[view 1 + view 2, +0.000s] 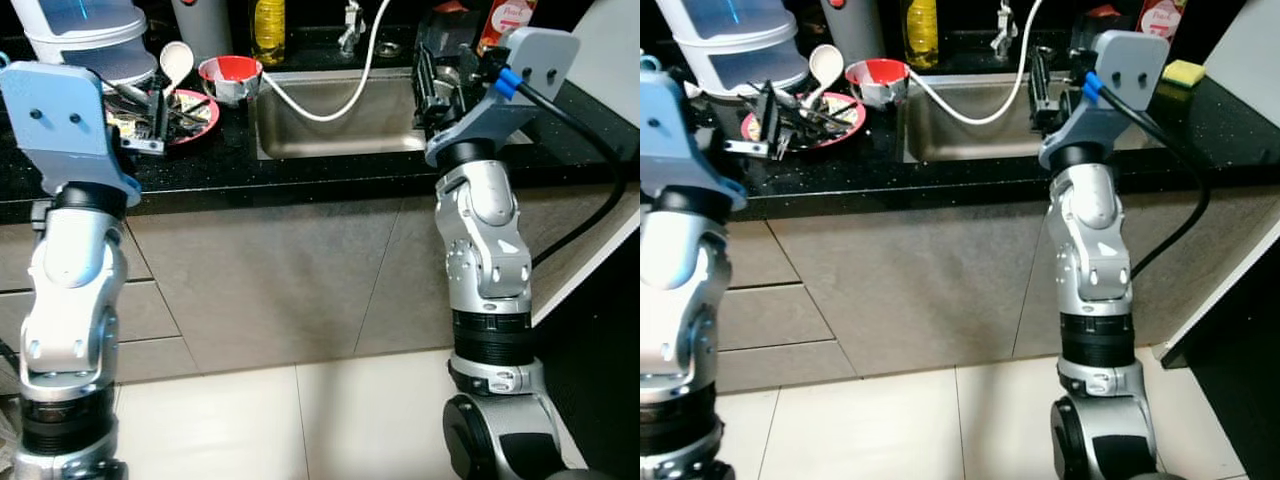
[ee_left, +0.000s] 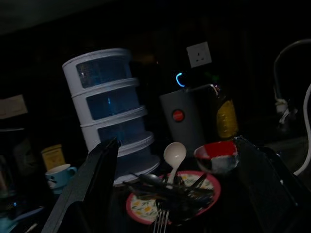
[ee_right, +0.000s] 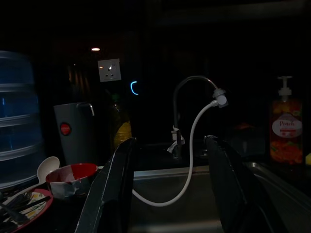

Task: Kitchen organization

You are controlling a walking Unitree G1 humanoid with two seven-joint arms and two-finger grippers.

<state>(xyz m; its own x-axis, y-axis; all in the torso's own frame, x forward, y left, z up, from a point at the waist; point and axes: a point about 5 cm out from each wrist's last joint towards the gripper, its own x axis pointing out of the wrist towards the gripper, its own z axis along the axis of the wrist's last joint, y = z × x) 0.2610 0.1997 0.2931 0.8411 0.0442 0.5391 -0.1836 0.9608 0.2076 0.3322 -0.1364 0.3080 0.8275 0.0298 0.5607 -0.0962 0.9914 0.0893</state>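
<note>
- Two silver arms stand raised before you at the near edge of the black counter [image 1: 330, 170], one on each side of the steel sink [image 1: 335, 120].
- Your left pincer [image 2: 170, 194] hangs over the left part of the counter, its fingers [image 2: 82, 189] spread apart, holding nothing.
- Just beyond it lies a red-rimmed plate [image 1: 845, 122] piled with dark cutlery [image 1: 800, 110] and a white spoon [image 1: 823, 62].
- A red and white bowl [image 1: 230, 78] sits right of the plate, beside the sink's left rim.
- Behind the plate, at the far left, you see a stack of white tiered containers [image 2: 109, 109] and a grey kettle [image 2: 182, 116].
- A yellow bottle of oil [image 1: 268, 28] stands at the back, between the kettle and the tap [image 3: 180, 121].
- Your right pincer [image 3: 170, 194] hovers at the sink's right end, fingers [image 3: 109, 194] apart and empty.
- A white hose [image 3: 194, 145] runs from the tap down into the sink.
- A pump bottle of orange soap [image 3: 285, 127] and a yellow sponge [image 1: 1183, 72] sit on the far right.
</note>
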